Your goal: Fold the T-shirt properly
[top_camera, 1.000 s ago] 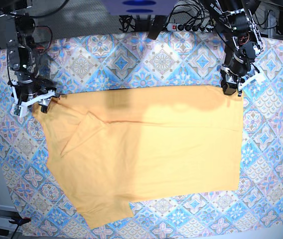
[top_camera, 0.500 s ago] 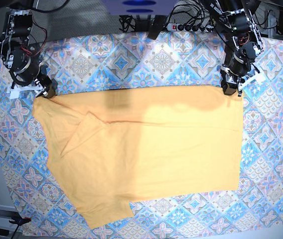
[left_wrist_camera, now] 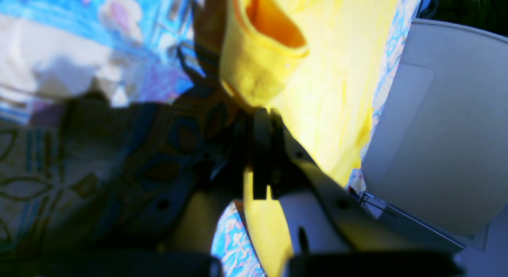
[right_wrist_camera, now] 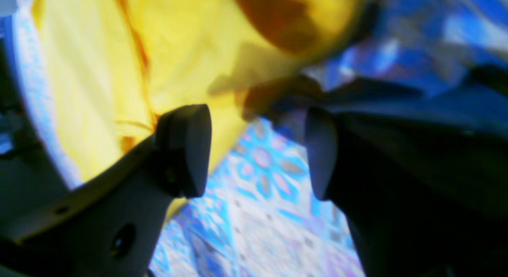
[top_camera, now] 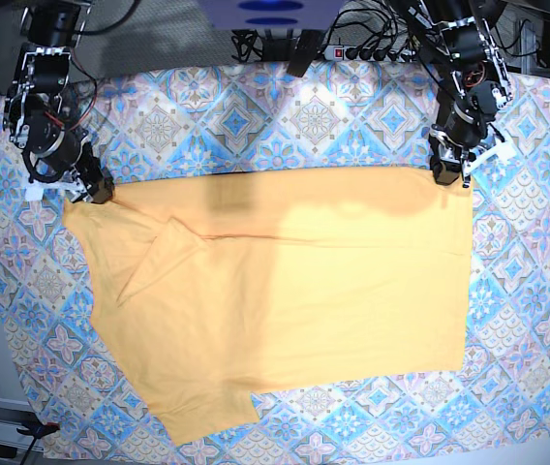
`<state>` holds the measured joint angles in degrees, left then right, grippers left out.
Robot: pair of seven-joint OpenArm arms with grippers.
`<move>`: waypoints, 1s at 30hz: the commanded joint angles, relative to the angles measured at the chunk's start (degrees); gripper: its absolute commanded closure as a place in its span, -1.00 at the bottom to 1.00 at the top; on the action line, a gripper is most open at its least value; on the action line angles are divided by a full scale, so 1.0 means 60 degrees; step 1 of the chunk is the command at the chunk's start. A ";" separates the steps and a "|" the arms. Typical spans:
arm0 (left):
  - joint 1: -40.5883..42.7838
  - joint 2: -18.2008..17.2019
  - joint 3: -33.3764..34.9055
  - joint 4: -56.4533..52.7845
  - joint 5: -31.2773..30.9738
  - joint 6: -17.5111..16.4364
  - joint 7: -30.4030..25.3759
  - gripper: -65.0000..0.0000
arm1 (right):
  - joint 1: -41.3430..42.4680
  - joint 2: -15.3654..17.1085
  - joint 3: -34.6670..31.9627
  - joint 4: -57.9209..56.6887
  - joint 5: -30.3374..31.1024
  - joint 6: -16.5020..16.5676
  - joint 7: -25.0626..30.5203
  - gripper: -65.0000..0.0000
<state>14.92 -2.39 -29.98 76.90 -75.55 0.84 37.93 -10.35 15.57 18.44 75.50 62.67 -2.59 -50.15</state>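
The yellow-orange T-shirt [top_camera: 294, 281] lies flat across the middle of the patterned tablecloth [top_camera: 256, 107], with a sleeve folded in at its left. My left gripper [top_camera: 446, 174] is shut on the shirt's far right corner. In the left wrist view its fingers [left_wrist_camera: 262, 126] pinch a bunched fold of the T-shirt [left_wrist_camera: 258, 70]. My right gripper [top_camera: 91, 189] hovers at the shirt's far left corner. In the right wrist view it [right_wrist_camera: 254, 150] is open, with tablecloth and the shirt's edge between its fingers and the T-shirt [right_wrist_camera: 91, 70] beside the left finger.
A power strip and cables [top_camera: 357, 50] lie beyond the table's left edge. The cloth hangs over the table edge at the left and the front. A pale grey panel [left_wrist_camera: 436, 130] stands beyond the shirt's far side in the left wrist view.
My right arm has moved down and turned, uncovering the shirt's far left corner. The left gripper and the rest of the shirt have stayed put.
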 commanded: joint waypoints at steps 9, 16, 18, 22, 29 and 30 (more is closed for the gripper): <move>-0.0047 -0.0077 -0.0022 0.0186 -0.0134 -0.0133 0.0000 1.00 | 0.0707 0.0166 0.0041 -0.0855 0.0082 0.0087 0.0102 -0.10; -0.0047 -0.0077 -0.0022 0.0172 -0.0134 -0.0133 0.0000 1.00 | 0.1029 0.0093 0.0026 -0.1046 0.0082 0.0087 0.0117 -0.10; -0.0047 -0.0077 -0.0022 0.0172 -0.0134 -0.0133 0.0000 1.00 | 0.1102 -0.0068 0.0026 -0.1046 0.0082 0.0087 0.0117 -0.10; -0.0047 -0.0077 -0.0022 0.0172 -0.0134 -0.0133 0.0000 1.00 | 0.1366 -0.0112 0.0026 -0.1060 -0.0373 0.0087 0.0117 -0.10; -0.0017 -0.0077 -0.0037 0.0186 -0.0163 -0.0133 0.0000 1.00 | 0.1381 -0.0229 0.0070 -0.1060 -0.0578 0.0087 0.0102 0.62; -0.0017 -0.0077 -0.0037 0.0186 -0.0163 -0.0133 0.0000 1.00 | 0.1366 -0.0229 0.0070 -0.1060 -0.0578 0.0087 0.0087 0.73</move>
<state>14.94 -2.42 -29.98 76.90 -75.55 0.82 37.93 -2.94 13.23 18.46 68.34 58.65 -2.66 -49.80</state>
